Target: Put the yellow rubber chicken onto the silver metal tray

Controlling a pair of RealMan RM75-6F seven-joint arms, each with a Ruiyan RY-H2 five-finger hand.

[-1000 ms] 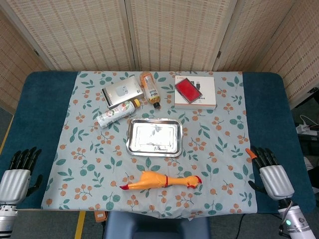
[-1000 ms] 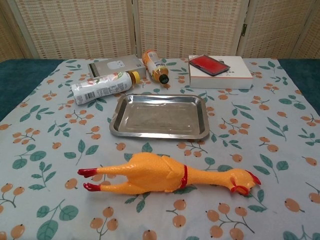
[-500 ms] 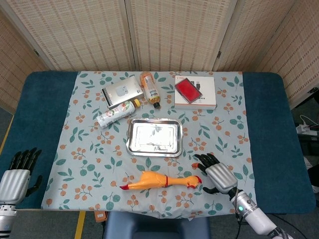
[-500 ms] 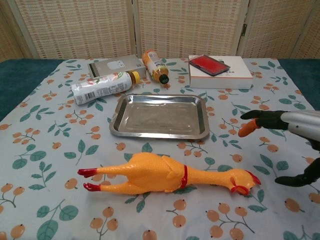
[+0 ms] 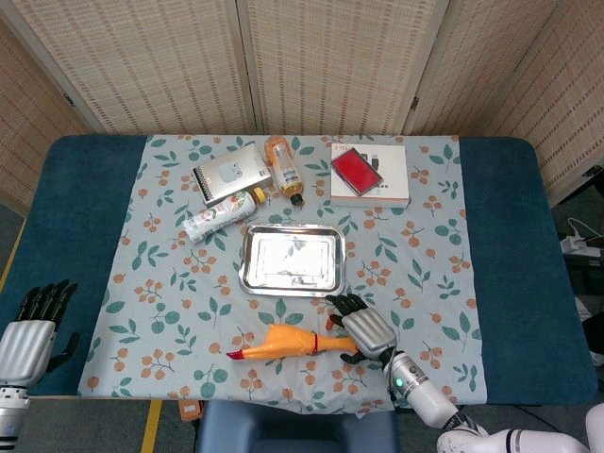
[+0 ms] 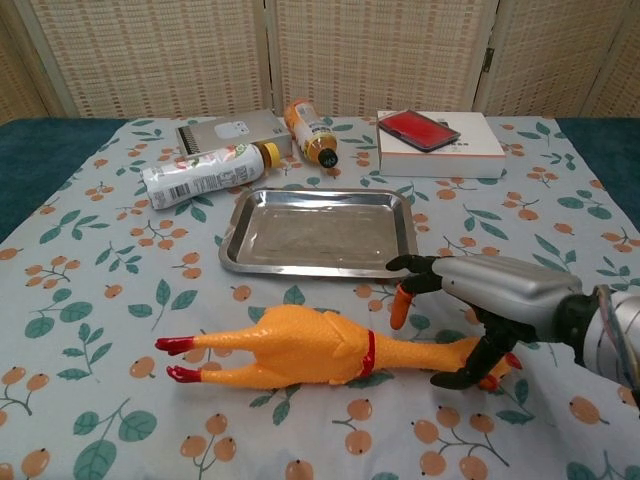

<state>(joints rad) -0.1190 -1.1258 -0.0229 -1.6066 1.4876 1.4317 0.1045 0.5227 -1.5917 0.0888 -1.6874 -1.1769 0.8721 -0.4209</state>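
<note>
Fingers (image 6: 412, 263) of the right hand (image 6: 478, 300) spread apart above the yellow rubber chicken's (image 6: 320, 347) head.
Silver metal tray (image 6: 320, 232) just beyond; bottles (image 6: 200, 174) at table's far edge.

yellow rubber chicken (image 6: 300, 350) with red feet and collar; silver metal tray (image 6: 320, 262); pale blue cloth (image 5: 170, 283) patterned with green leaves and orange berries; red ink pad at one o'clock.

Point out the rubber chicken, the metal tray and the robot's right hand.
rubber chicken (image 6: 300, 345): chest view, on its yellow body.
metal tray (image 6: 318, 268): chest view, on its near rim.
right hand (image 6: 490, 295): chest view, on its silver back.
</note>
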